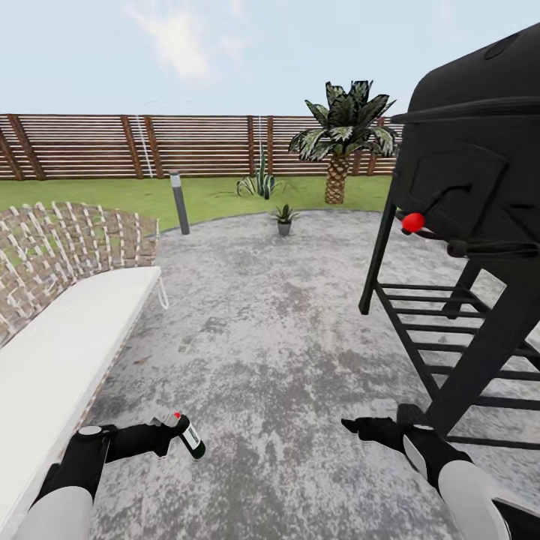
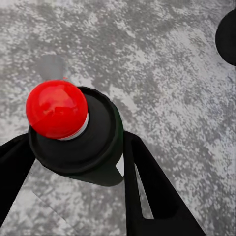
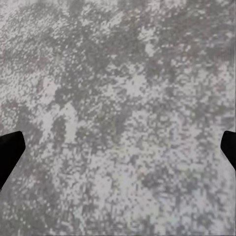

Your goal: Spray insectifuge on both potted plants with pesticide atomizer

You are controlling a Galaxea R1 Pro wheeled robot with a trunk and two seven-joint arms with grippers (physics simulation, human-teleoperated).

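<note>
Left pincer [image 1: 174, 437] clamps the pesticide atomizer [image 1: 189, 437] between its fingers [image 2: 147, 187].

We are holding the pesticide atomizer [image 1: 187, 436] in our left gripper [image 1: 166, 433], tilted, its red dot uppermost, above the mottled grey paving [image 1: 277, 337]. Our right gripper [image 1: 358, 427] is hanging near the black grill [image 1: 480, 172], its fingers probably apart. One potted plant [image 1: 284, 218] is sitting at the paving's far edge, beyond it the fence [image 1: 150, 146].
</note>
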